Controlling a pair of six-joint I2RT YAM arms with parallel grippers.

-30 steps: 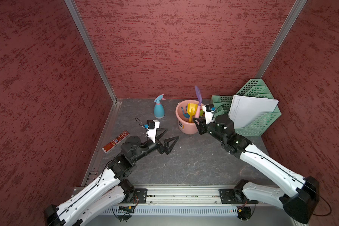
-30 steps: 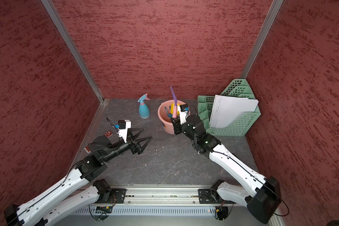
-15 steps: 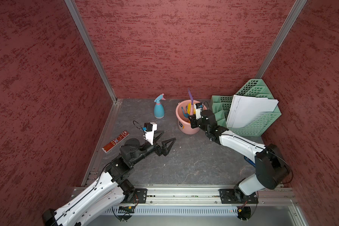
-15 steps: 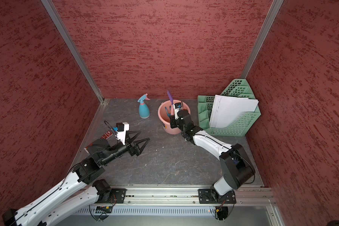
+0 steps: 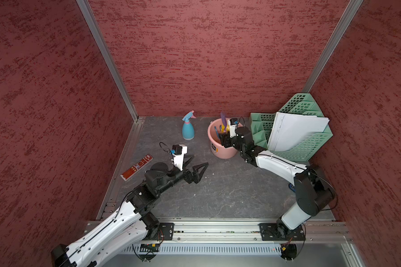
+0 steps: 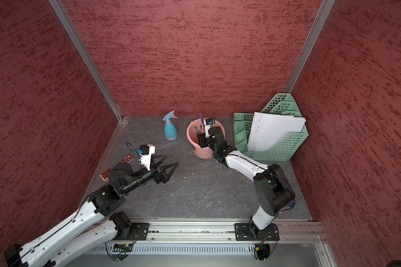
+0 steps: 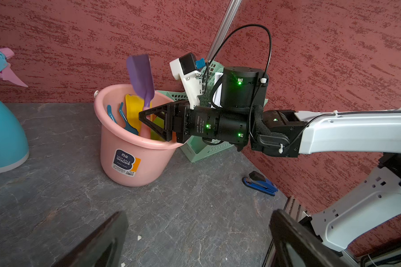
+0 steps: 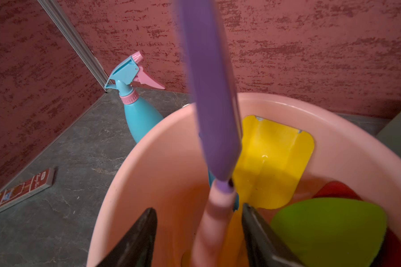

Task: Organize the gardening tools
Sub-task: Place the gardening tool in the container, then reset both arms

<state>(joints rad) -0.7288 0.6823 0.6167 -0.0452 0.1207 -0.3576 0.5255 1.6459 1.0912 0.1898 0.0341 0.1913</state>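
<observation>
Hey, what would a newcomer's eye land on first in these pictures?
The pink bucket at the back bristles with bright toy tools, the purple scoop tallest. The right gripper reaches in, jaws open around its pink handle. A blue spray bottle stands beside the bucket.

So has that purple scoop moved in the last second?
Yes. The purple scoop has sunk lower into the pink bucket, with less of it showing above the rim.

Even diffuse light, soft shadows. Motion blur on purple scoop (image 8: 208, 92) just beyond right gripper (image 8: 198, 207); fingertips (image 8: 134, 238) out of focus. Fisheye bowing at edges.
</observation>
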